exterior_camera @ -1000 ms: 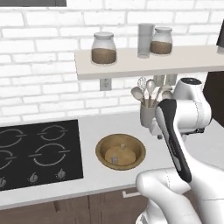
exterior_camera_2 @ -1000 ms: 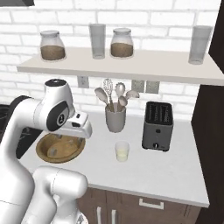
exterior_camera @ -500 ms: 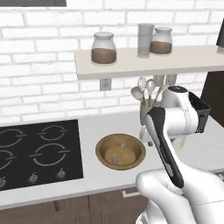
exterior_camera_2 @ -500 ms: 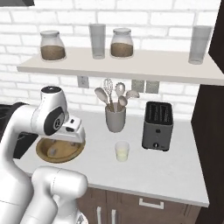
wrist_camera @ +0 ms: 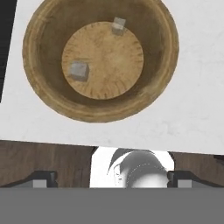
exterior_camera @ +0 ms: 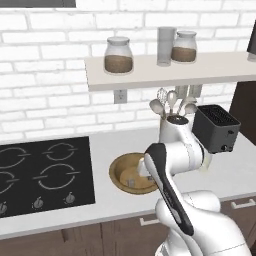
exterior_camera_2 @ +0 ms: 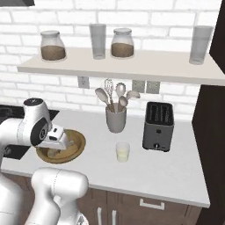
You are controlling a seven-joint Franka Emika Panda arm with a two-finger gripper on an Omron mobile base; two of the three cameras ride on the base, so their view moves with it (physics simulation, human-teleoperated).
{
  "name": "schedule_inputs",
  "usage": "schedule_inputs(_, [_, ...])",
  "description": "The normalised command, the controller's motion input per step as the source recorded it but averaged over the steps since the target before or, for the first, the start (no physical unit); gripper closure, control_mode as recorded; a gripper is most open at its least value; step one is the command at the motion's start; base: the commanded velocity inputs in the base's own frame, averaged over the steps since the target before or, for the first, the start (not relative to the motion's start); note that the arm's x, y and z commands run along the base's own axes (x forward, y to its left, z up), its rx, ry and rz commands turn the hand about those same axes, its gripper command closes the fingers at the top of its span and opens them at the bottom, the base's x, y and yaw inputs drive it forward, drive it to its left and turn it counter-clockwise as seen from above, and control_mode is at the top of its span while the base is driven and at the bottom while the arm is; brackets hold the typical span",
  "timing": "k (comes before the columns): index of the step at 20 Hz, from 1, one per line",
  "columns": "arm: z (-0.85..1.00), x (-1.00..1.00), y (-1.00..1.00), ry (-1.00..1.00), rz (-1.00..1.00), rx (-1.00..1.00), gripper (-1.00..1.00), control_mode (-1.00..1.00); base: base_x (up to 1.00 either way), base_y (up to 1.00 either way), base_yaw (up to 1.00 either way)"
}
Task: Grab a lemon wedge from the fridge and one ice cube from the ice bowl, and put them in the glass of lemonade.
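The wooden ice bowl (wrist_camera: 43, 87) (exterior_camera: 120, 172) (exterior_camera_2: 74, 147) sits on the white counter between the hob and the utensil cup. Two small greyish ice cubes lie on its floor, one (wrist_camera: 79, 70) at the left and one (wrist_camera: 118, 25) near the far wall. My gripper (wrist_camera: 113, 178) (exterior_camera_2: 56, 147) hangs over the bowl pointing down, open, with nothing between its fingers (wrist_camera: 43, 177). The glass of lemonade (exterior_camera_2: 122, 151) stands on the counter to the right of the bowl, in front of the utensil cup. The fridge and the lemon wedge are out of view.
A black hob (exterior_camera: 45, 175) lies left of the bowl. A grey utensil cup (exterior_camera_2: 116, 119) and a dark toaster (exterior_camera_2: 157, 127) stand at the back right. The wall shelf (exterior_camera_2: 132, 66) above carries jars and tall tumblers. The counter's front edge is close below the bowl.
The arm has swung left and down from beside the utensil cup until the hand is over the ice bowl. The gripper stayed open.
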Motion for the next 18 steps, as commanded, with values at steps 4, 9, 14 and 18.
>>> schedule_inputs(4, [-0.3,0.01,0.82,0.0,-0.08,0.0,-1.0,-1.0,0.0,0.0,0.0])
schedule_inputs(9, [-0.15,0.17,0.59,0.0,-0.05,0.01,-1.0,-1.0,0.0,0.0,0.0])
schedule_inputs(14, [0.0,0.31,0.08,0.0,0.0,0.01,-1.0,-1.0,0.0,0.0,0.0])
schedule_inputs(18, [-0.01,0.09,-0.28,0.0,0.01,0.05,-1.0,-1.0,0.0,0.0,0.0])
